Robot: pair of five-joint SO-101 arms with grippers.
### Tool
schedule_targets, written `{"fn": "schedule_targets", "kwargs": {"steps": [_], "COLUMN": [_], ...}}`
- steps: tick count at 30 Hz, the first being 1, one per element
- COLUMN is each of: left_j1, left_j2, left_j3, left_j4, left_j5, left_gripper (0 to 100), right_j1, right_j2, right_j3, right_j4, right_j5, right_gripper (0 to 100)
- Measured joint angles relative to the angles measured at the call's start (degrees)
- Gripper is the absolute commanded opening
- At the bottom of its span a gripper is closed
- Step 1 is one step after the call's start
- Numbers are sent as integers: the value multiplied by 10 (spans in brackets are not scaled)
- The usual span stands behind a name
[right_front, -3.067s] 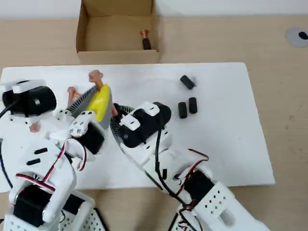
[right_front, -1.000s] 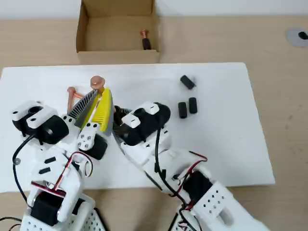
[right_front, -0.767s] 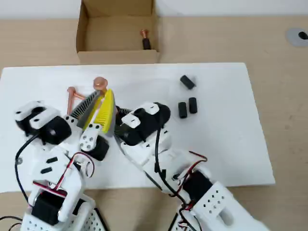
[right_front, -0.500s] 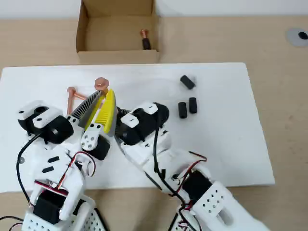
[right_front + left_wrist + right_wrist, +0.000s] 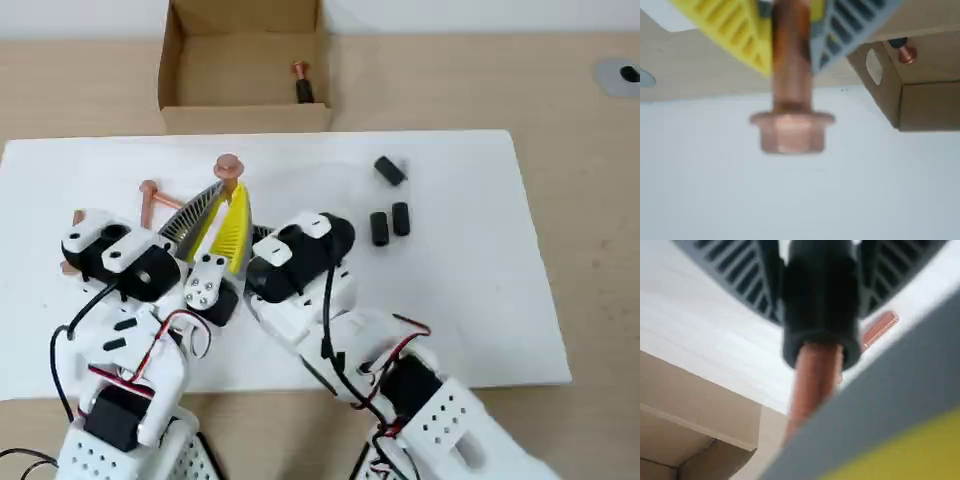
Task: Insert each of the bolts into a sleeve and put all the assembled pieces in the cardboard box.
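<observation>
At the left edge of the white mat (image 5: 470, 300), a loose bolt (image 5: 68, 266) is lying half hidden under your left arm (image 5: 130, 330). Two more loose bolts are lying a little to the right of it, near the left claw (image 5: 791, 52). That claw is pinching a copper bolt (image 5: 792, 100) by its shaft. The yellow finger (image 5: 725, 25) and the grey finger (image 5: 850, 30) are pressing in from either side, and the flanged head is sticking out past the tips, above the mat. Just to the right, your right claw (image 5: 821, 287) is closing snugly on a black sleeve (image 5: 821, 305). A copper shaft is showing at the sleeve's mouth and running toward the left claw's grey finger; how deep it is sitting, you cannot tell. Beyond the mat's far edge, the cardboard box (image 5: 170, 95) is sitting on the wooden worktop (image 5: 590, 200), holding one assembled piece (image 5: 302, 85) near its right wall. Farther right on the mat, well apart from both arms, a single sleeve (image 5: 390, 170) is lying nearer the box. A pair of sleeves (image 5: 379, 228) is lying side by side closer to you.
</observation>
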Motion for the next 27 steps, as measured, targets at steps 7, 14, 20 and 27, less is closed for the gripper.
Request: {"fn": "schedule_targets", "kwargs": {"steps": [7,14,20,27], "left_j1": [0,1,2,2], "left_j2": [0,-1,0,0], "left_j3": [0,-30,-54,-55], "left_j4": [0,88,131,134], "left_j5": [0,32,42,42], "left_gripper": [6,7,7,9], "right_j1": [0,15,24,24], "right_j2": [0,0,0,0], "right_j3": [0,0,0,0], "right_j4": [0,0,0,0], "right_j5": [0,0,0,1], "right_gripper": [9,9,9,9]}}
